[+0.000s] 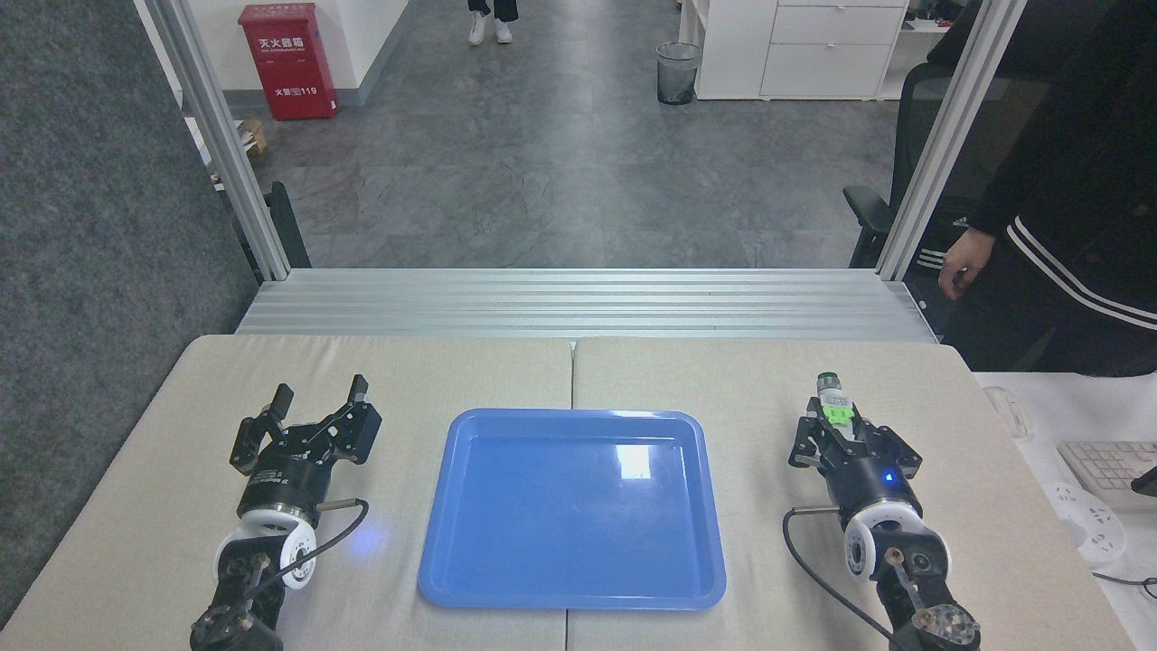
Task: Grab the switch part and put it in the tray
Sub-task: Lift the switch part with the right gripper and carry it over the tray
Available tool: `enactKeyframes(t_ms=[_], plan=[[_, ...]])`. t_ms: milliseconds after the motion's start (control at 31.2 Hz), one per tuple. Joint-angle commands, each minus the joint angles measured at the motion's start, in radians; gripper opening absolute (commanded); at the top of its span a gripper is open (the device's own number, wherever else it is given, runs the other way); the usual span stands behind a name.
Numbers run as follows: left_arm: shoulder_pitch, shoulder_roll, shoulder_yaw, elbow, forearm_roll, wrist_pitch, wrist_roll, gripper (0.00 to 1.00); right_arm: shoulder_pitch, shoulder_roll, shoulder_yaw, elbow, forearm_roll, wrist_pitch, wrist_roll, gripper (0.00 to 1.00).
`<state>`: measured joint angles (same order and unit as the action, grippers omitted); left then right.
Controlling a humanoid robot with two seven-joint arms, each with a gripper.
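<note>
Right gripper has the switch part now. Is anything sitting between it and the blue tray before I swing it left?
Nothing visible does. The right gripper is shut on the switch part, and only bare beige table padding lies between it and the blue tray, which is empty. The left gripper is on the tray's left side.

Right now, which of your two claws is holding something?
My right gripper, the one right of the blue tray, is shut on the green-and-white switch part. My left gripper is open and empty.
</note>
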<state>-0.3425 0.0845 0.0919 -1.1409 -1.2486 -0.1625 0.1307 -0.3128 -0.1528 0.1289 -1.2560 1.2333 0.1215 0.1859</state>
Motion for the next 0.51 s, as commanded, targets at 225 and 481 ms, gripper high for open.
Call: enactKeyframes(t_ms=[225, 481], plan=[[0.003, 0.000, 0.000, -0.003, 0.000, 0.000, 0.000, 1.00, 0.041, 0.254, 0.371, -0.177, 0.256, 0.038, 0.030, 0.00], [0.003, 0.000, 0.000, -0.002, 0.000, 0.000, 0.000, 1.00, 0.107, 0.246, 0.453, -0.115, 0.261, 0.033, 0.093, 0.00]])
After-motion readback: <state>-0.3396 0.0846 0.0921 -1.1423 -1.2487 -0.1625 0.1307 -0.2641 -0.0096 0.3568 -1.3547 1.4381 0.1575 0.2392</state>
